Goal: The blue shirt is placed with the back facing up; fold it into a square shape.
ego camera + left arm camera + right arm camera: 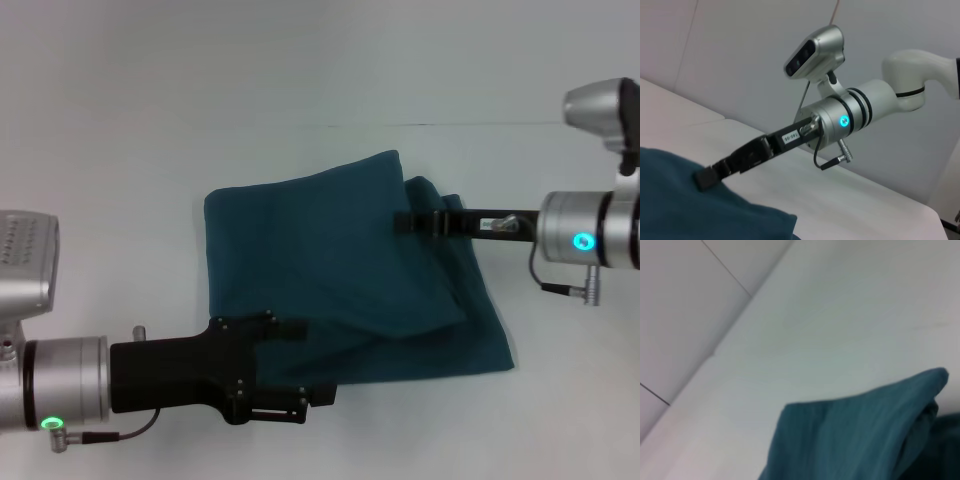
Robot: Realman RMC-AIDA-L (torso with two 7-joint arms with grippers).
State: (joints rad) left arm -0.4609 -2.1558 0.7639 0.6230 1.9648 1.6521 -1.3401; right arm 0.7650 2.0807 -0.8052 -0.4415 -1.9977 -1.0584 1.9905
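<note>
The left gripper (290,385) sits at about seven o'clock on the table (120,150), low over the near edge of the shirt (330,270); its fingers look to be spread wide with nothing between them, though the black body hides much, so I can't be sure it has let go. The shirt lies at the centre of the table, already folded into a rough, layered block, tilted, with an upper flap lying across a wider lower layer that sticks out toward four o'clock. At three o'clock the right gripper (408,222) reaches in over the shirt's right edge; in the left wrist view its tip (707,177) rests on the cloth, looking pressed together on the fabric's edge, but whether it truly pinches cloth I cannot tell. The risk, as I judge it: if the right gripper pulls away while cloth is caught, the top flap drags and the fold opens; the soft knit slides easily on the smooth table, so a skewed pull leaves a lopsided shape, not a square.
</note>
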